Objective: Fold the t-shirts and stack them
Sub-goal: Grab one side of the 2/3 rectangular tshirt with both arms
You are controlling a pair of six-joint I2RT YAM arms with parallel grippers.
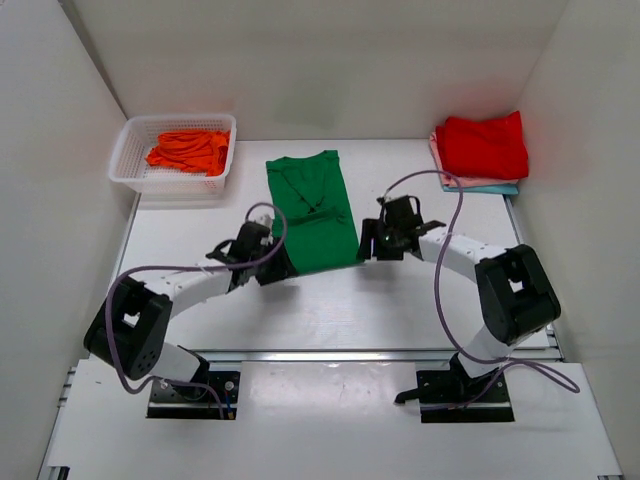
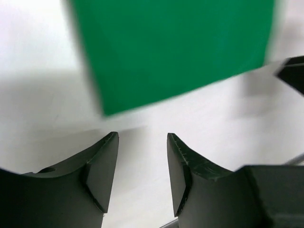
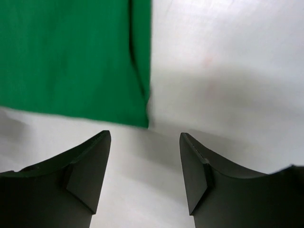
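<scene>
A bright green t-shirt [image 1: 314,211] lies folded into a long strip in the middle of the table, collar end far. My left gripper [image 1: 268,268] hovers just off its near left corner, open and empty. In the left wrist view the green t-shirt [image 2: 171,47] lies beyond the left gripper [image 2: 142,140] on bare table. My right gripper [image 1: 368,246] sits off the near right corner, also open and empty. The right wrist view shows the green t-shirt [image 3: 71,57] ahead and left of the right gripper [image 3: 145,140]. An orange t-shirt [image 1: 188,151] lies crumpled in the basket. Folded red [image 1: 484,147], pink and teal t-shirts are stacked at the far right.
The white lattice basket [image 1: 130,172] stands at the far left corner. White walls close in the table on three sides. A metal rail [image 1: 330,355] runs along the near edge by the arm bases.
</scene>
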